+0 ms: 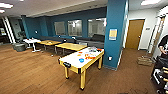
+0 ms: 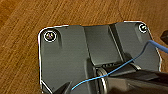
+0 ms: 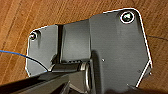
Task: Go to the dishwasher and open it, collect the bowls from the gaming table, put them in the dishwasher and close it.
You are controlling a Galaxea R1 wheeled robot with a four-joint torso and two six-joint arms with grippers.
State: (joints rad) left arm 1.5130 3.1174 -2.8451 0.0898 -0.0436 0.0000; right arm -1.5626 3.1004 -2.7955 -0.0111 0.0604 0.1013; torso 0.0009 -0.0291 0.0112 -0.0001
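Yellow rim and legs mark the gaming table (image 1: pixel 75 62) ahead of me on the wood floor (image 1: pixel 30 72), near a teal pillar (image 1: pixel 115 32). Orange and blue bowls (image 1: pixel 85 56) lie on its white top, toward the far end. Plain yellow-topped tables (image 1: pixel 71 46) stand farther back, and a person (image 1: pixel 163 45) is at the right edge.

From my left wrist I see floorboards and a blue cable (image 2: pixel 120 67); whether my fingers are open, I cannot tell.

From my right wrist, floorboards again; same doubt.
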